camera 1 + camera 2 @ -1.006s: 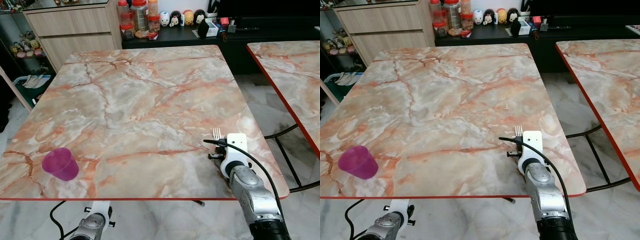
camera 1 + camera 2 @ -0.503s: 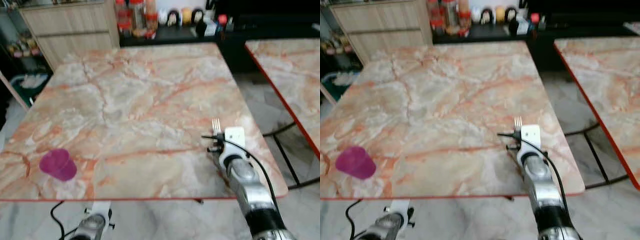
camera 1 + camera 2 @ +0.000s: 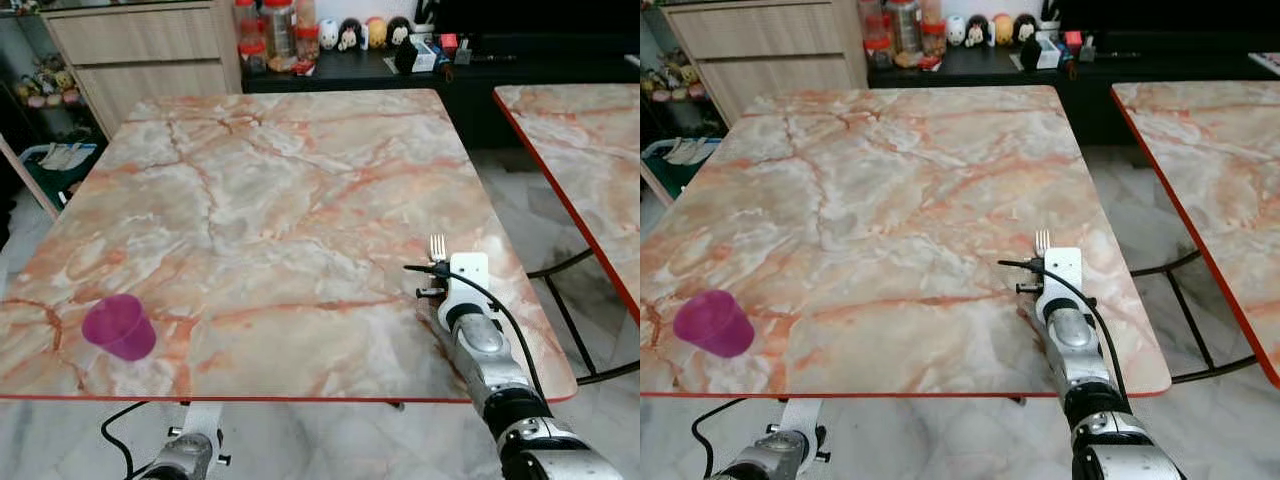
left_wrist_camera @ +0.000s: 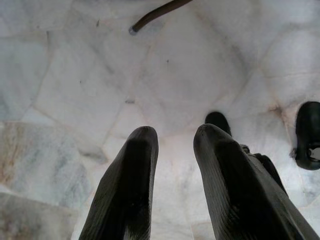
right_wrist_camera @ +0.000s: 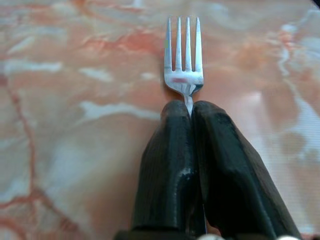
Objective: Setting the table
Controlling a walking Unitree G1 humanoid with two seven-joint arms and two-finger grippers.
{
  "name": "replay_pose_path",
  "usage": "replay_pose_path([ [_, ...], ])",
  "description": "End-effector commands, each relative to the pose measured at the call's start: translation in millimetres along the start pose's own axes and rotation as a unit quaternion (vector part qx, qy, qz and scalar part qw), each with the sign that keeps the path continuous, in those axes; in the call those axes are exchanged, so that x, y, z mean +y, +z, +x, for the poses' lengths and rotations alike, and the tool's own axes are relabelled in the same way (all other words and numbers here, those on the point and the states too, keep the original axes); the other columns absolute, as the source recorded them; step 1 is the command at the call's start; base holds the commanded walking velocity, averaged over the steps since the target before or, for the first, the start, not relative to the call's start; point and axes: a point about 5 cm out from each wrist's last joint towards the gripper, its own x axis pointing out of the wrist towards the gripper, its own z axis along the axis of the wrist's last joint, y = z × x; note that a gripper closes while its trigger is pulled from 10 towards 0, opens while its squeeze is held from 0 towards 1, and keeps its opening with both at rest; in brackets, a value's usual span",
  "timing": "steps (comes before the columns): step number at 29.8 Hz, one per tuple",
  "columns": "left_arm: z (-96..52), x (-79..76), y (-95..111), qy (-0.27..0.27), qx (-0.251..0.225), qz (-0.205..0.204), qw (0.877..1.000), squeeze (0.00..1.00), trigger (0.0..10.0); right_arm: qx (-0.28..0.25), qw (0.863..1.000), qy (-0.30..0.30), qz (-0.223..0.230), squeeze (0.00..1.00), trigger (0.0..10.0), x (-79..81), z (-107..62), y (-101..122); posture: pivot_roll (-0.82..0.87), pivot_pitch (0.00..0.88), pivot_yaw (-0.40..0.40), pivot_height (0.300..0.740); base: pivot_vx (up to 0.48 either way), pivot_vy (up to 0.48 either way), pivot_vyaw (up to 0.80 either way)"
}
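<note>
My right gripper (image 5: 190, 107) is shut on a silver fork (image 5: 183, 65), whose tines stick out beyond the fingertips just above the marble table (image 3: 270, 200). From the head, the fork (image 3: 436, 247) shows near the table's right front, ahead of my right wrist (image 3: 468, 290). A purple cup (image 3: 119, 327) stands at the table's front left corner, far from the fork. My left gripper (image 4: 175, 137) hangs below the table edge over the pale floor, fingers a little apart with nothing between them.
A second marble table (image 3: 580, 150) stands to the right across a narrow gap. Behind the table are a wooden cabinet (image 3: 140, 55) and a dark sideboard (image 3: 400, 65) with jars and small figures. Table legs (image 3: 560, 300) show on the right floor.
The head camera shifted and blurred, then settled. My right arm with the fork sits slightly farther over the table; the cup has not moved.
</note>
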Motion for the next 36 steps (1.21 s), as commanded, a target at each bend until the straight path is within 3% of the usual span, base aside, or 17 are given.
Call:
replay_pose_path([
  [1,-0.1,1.6,-5,0.009,0.015,0.000,1.000,0.00,10.0,0.099,0.995,0.012,-0.003,0.00,10.0,5.9,-14.0,-49,-0.05,0.087,0.020,0.740,0.000,0.000,0.00],
  [5,-0.4,0.2,-9,0.026,0.031,-0.032,0.999,0.00,10.0,0.142,0.990,0.013,0.009,0.00,10.0,7.0,-24.0,-72,-0.04,0.084,0.009,0.740,0.000,0.000,0.00],
  [7,-0.1,1.9,-5,0.015,0.015,0.018,1.000,0.00,10.0,0.154,0.988,0.019,0.006,0.00,10.0,8.8,-29.1,-82,-0.03,0.078,0.006,0.740,0.000,0.000,0.00],
  [9,-0.1,3.8,-6,0.019,0.013,0.026,0.999,0.00,10.0,0.160,0.987,0.022,0.004,0.00,10.0,10.2,-30.7,-85,-0.02,0.068,0.010,0.740,0.000,0.000,0.00],
  [13,-0.3,5.8,-9,0.031,0.020,-0.006,0.999,0.00,10.0,0.162,0.987,0.020,0.014,0.00,10.0,10.6,-31.1,-86,0.02,0.063,-0.003,0.740,0.000,0.000,0.00],
  [16,0.0,6.8,-1,0.024,-0.002,0.078,0.997,0.00,10.0,0.172,0.985,0.024,0.000,0.00,10.0,8.8,-33.5,-90,0.03,0.069,-0.019,0.740,0.000,0.000,0.00],
  [19,-0.1,3.3,-3,0.024,0.005,0.063,0.998,0.00,10.0,0.173,0.984,0.032,-0.003,0.00,10.0,7.3,-34.5,-92,0.06,0.072,-0.037,0.740,0.000,0.000,0.00],
  [36,-0.3,-3.3,2,0.020,-0.007,0.067,0.998,0.00,10.0,0.174,0.984,0.044,-0.012,0.00,10.0,5.9,-33.1,-90,0.09,0.080,-0.083,0.740,0.000,0.000,0.00],
])
